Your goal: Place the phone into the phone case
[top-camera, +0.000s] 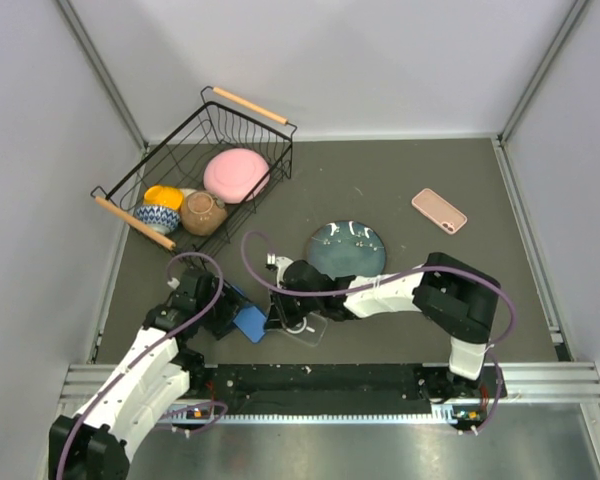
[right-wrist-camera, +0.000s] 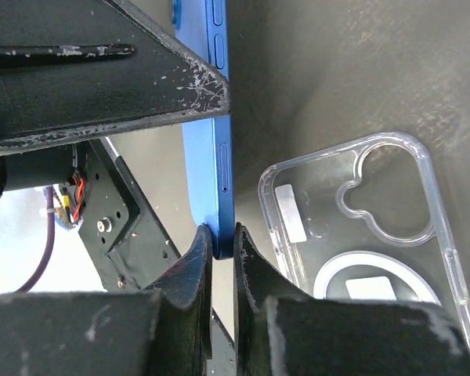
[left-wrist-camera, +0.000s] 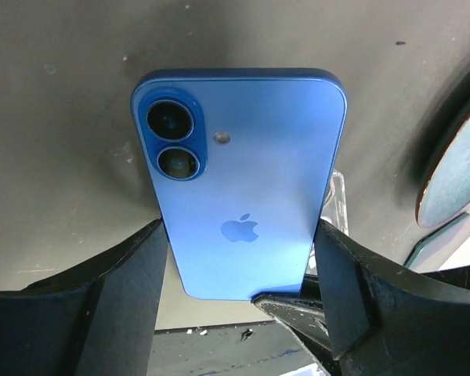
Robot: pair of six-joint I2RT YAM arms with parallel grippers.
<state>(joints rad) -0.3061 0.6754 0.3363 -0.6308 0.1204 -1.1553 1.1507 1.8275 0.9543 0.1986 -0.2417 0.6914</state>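
Note:
The blue phone (left-wrist-camera: 243, 180) is held off the table, back side to the left wrist camera. My left gripper (left-wrist-camera: 241, 239) is open, with a jaw at each of its two long edges. My right gripper (right-wrist-camera: 223, 241) is shut on the phone's (right-wrist-camera: 219, 157) lower corner, pinching its thin edge. The clear phone case (right-wrist-camera: 368, 227) lies open side up on the dark mat just right of the phone. In the top view the phone (top-camera: 250, 323) sits between my left gripper (top-camera: 230, 312) and my right gripper (top-camera: 277, 315), with the case (top-camera: 307, 331) beside it.
A dark teal plate (top-camera: 347, 248) lies just behind the right gripper. A pink phone-shaped item (top-camera: 439, 210) lies at the far right. A black wire basket (top-camera: 270, 185) with bowls stands at the back left. The table's front rail (top-camera: 320, 380) runs close below the grippers.

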